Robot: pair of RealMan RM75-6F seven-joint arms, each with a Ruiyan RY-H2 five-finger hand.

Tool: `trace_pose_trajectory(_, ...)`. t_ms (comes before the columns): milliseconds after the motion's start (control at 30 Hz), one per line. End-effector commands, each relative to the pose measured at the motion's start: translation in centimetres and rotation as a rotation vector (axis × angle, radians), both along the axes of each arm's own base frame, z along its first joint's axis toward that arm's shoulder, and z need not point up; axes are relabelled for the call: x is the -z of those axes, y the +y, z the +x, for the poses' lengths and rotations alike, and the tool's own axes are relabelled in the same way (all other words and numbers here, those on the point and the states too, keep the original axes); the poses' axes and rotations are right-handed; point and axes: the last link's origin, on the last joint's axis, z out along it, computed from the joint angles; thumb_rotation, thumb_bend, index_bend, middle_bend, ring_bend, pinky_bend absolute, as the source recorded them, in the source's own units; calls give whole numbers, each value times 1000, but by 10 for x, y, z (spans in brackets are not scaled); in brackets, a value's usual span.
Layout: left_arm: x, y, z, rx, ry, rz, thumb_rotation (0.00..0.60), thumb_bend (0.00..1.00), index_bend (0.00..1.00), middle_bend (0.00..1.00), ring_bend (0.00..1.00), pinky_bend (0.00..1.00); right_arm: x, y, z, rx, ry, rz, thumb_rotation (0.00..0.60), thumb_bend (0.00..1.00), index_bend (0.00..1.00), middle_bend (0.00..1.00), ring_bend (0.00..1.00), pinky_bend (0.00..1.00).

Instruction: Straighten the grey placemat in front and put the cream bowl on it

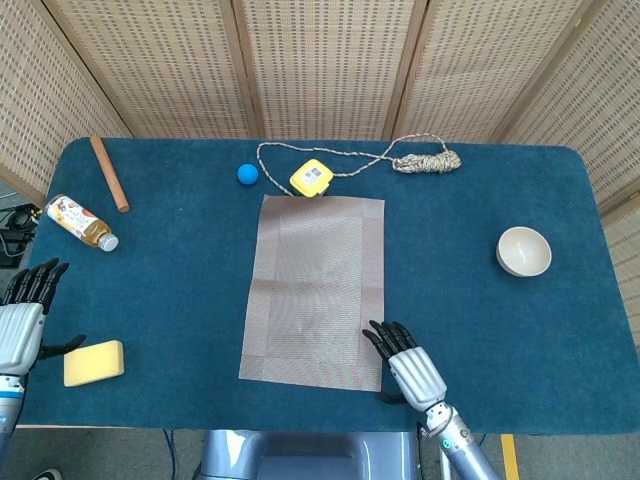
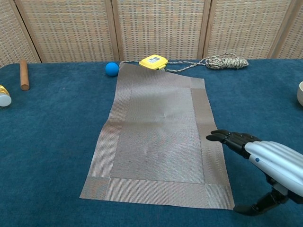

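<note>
Grey placemat [image 1: 316, 290] lies flat, woven, slightly skewed on the table [image 1: 180, 290].

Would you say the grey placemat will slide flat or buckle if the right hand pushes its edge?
The grey placemat looks thin and woven, so probably floppy. It may buckle against the carpet-like table cover. The right hand would likely do better pressing flat.

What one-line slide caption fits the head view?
Right hand at the grey placemat's near right corner; cream bowl waits off to the right.
</note>
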Motion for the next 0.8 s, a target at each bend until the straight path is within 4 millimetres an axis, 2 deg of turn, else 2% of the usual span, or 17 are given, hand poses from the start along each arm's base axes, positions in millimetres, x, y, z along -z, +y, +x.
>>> trace_pose_trajectory(33,1,1,-1,-3,3,-3,600,106,8,0,0,0,4,4,1,0,-14,8,600,83,33,0,0,0)
trace_pose_trajectory(500,3,2,-3,-15,4,-6,600,106,8,0,0,0,15,8,0,59,-31,69,600,95,33,0,0,0)
trace_pose_trajectory(800,4,5,-6,-34,6,-9,600,106,8,0,0,0,25,2,-1,84,-64,55,600,157,47,0,0,0)
